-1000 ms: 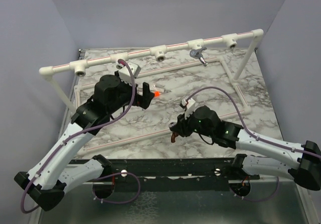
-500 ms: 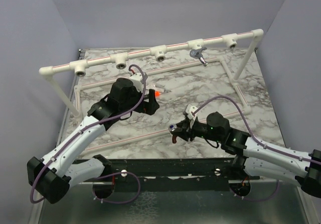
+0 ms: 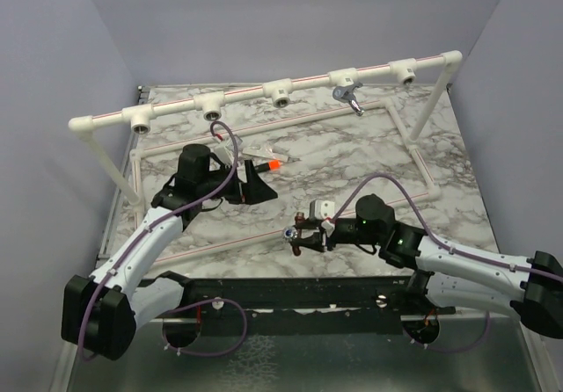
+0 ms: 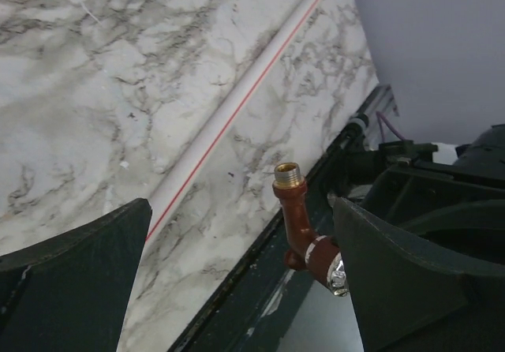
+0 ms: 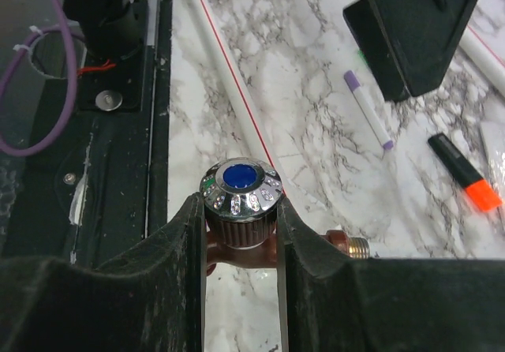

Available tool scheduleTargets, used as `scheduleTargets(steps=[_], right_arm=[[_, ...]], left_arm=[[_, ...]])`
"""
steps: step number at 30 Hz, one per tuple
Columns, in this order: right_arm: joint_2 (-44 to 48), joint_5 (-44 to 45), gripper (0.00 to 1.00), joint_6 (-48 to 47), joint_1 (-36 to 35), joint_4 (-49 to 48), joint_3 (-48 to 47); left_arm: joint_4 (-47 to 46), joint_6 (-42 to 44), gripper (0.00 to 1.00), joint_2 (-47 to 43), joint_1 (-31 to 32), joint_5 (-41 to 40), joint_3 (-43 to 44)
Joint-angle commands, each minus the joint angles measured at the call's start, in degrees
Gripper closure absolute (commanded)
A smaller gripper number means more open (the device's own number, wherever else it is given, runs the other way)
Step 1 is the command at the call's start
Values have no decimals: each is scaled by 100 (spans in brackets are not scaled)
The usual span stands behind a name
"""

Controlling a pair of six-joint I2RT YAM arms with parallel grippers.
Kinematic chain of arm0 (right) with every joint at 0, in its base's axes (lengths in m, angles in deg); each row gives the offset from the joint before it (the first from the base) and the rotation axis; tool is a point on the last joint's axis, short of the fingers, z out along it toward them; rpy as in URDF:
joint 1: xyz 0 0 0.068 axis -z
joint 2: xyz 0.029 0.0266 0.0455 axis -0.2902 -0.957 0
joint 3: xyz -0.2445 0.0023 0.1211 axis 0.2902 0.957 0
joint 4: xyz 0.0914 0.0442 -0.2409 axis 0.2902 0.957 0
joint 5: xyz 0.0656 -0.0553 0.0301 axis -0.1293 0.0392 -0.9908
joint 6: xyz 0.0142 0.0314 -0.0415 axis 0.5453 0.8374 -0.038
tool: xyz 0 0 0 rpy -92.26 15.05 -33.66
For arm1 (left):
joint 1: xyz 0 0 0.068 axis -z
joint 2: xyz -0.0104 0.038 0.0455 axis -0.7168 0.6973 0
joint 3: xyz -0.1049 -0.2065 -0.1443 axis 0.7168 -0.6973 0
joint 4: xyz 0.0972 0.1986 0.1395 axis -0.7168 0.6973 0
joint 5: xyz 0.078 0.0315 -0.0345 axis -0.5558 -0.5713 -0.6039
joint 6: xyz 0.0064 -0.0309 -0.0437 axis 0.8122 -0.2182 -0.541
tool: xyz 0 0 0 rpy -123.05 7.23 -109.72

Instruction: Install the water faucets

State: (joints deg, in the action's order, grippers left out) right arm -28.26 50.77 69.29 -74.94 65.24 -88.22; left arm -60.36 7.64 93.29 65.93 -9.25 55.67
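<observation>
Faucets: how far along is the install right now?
Done: the chrome faucet sits in a tee on the raised pipe. In hand: the right gripper clamps the copper faucet by its knob; the left gripper is open, facing it. Left: fitting the copper one into an empty tee.

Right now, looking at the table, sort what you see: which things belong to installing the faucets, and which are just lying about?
Belongs to the job:
- copper faucet, clamped in the right arm's jaws
- chrome faucet, already on the raised pipe
- white pipe frame with its open sockets

Just lying about:
- orange-capped marker
- purple-tipped marker
</observation>
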Motion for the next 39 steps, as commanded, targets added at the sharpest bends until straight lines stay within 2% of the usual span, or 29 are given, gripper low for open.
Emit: scheduleTargets(steps=[1,10,18,24,39], right_arm=[[-19,-848,100,-593,-27,-644,-18],[-408,-2294,100,-862,39,-944,-393],[-895,-3328,100,-628,322,-1351,-806],[-1165,-3991,100,-517,612,-1468,-1004],[-1247,-4405,100,-295,808,-1703,-1005]], left_arm=[[-938,-789,1,64,-97,1458,-299],[-715,-581,3,215,-94,2487,-478],[-761,-709,6,148,49,2674,-659],[-1160,-1044,11,43,249,2888,-775],[-1779,-1492,33,72,375,3098,-939]])
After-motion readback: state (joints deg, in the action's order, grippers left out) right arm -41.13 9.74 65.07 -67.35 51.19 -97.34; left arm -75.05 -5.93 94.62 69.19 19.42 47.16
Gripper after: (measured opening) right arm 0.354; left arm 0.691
